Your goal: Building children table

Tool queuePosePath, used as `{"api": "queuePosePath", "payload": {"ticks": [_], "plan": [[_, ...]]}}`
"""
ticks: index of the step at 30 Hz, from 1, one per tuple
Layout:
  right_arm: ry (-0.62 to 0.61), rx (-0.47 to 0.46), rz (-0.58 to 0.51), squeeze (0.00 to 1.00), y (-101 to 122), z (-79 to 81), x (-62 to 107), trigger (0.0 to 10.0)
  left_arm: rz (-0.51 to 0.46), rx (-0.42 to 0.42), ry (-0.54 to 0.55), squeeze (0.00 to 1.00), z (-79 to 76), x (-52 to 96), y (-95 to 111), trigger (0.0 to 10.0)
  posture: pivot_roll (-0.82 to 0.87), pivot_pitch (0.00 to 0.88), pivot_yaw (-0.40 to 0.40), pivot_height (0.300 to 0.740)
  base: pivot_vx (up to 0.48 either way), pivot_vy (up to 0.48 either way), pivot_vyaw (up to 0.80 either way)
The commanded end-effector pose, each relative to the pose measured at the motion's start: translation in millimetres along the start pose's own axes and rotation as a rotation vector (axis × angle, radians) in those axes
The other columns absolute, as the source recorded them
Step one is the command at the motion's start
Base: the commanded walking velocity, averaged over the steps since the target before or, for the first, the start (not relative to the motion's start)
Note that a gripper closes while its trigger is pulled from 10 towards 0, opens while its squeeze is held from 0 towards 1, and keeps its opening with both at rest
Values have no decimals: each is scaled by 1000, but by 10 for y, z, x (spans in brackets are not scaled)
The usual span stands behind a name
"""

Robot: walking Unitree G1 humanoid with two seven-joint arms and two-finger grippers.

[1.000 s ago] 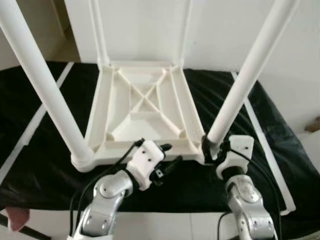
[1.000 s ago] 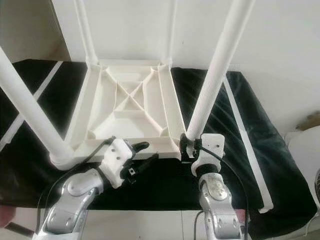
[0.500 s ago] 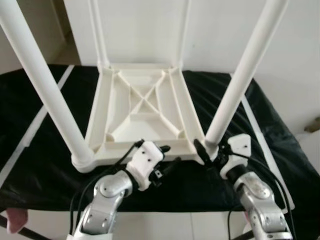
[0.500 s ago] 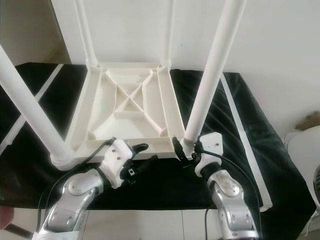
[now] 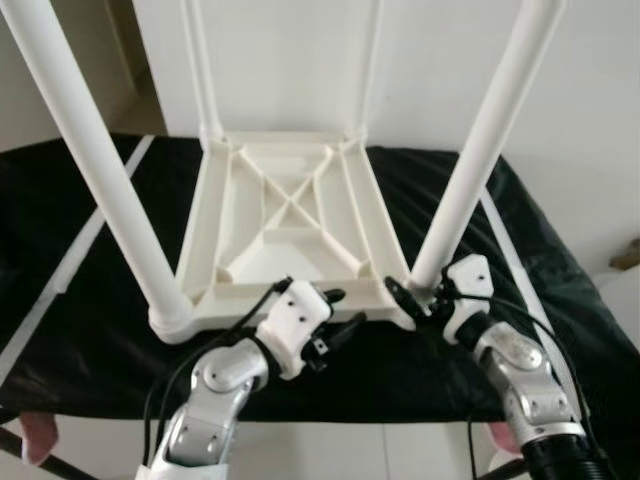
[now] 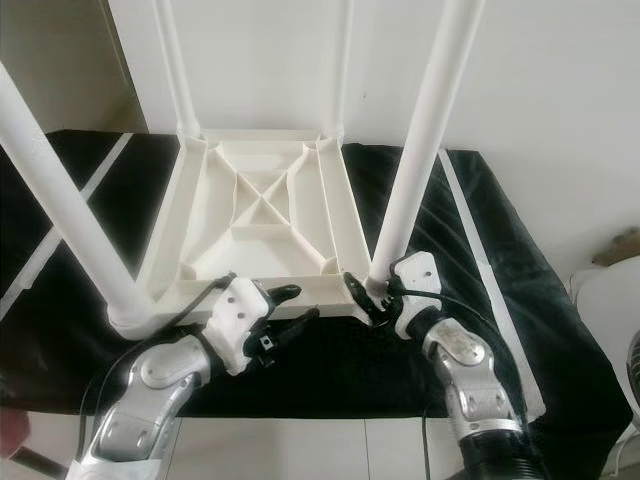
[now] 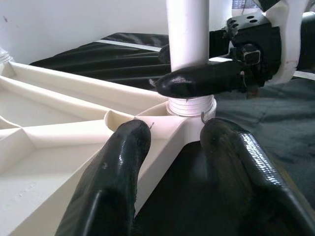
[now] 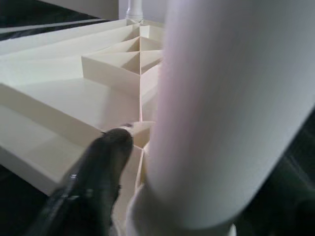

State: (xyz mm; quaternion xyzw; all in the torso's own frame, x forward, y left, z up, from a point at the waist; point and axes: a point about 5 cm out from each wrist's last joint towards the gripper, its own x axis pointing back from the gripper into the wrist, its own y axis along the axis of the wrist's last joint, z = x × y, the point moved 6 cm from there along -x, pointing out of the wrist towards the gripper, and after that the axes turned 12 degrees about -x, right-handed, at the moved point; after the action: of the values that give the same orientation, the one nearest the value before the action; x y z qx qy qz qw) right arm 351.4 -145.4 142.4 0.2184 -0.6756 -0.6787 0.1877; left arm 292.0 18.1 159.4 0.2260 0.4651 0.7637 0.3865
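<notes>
The children table (image 5: 285,215) lies upside down on a black cloth (image 5: 80,270), its ribbed underside facing up and its four legs standing upward. Its long axis runs away from the robot toward the white wall (image 5: 290,60); the short edge is the one nearest to the robot.

The right claw (image 5: 411,297) is at the near right corner of the children table. Its black fingers are on both sides of the base of the near right leg (image 5: 480,150), where the threaded end enters the socket, but it is open around this leg. The left claw (image 5: 340,312) is just in front of the near edge of the children table, beside the same corner, with its fingers spread and nothing between them.

I judge that the leg is being turned into its socket. The risk is that the leg leans slightly from the corner, and if the thread goes in crooked it can jam. Also if the right claw closes on only the smooth base, it may slip. With the left claw not pressing on it, the light children table could slide on the cloth.
</notes>
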Motion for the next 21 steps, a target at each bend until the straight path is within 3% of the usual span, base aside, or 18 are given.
{"api": "queuePosePath", "payload": {"ticks": [1, 12, 13, 17, 21], "plan": [[50, -1, 34, 0, -97, 62, 2, 0, 17, 18, 67, 0, 39, 2, -38, 10000, -84, 25, -21, 740, 0, 0, 0], [53, -44, 39, 0, -182, 85, 38, 0, 15, 23, 72, 0, 43, 2, -40, 10000, -83, 25, -27, 740, 0, 0, 0], [40, -64, 38, 0, -200, 99, 40, 10000, 15, 24, 72, 0, 44, 0, -43, 10000, -83, 24, -28, 740, 0, 0, 0], [29, -82, 36, 0, -220, 111, 40, 10000, 14, 26, 72, 0, 44, -2, -45, 10000, -83, 24, -29, 740, 0, 0, 0], [-81, -142, 1, 0, -225, 141, 53, 10000, 13, 33, 70, 0, 22, -1, -54, 10000, -81, 27, -39, 740, 0, 0, 0]]}}
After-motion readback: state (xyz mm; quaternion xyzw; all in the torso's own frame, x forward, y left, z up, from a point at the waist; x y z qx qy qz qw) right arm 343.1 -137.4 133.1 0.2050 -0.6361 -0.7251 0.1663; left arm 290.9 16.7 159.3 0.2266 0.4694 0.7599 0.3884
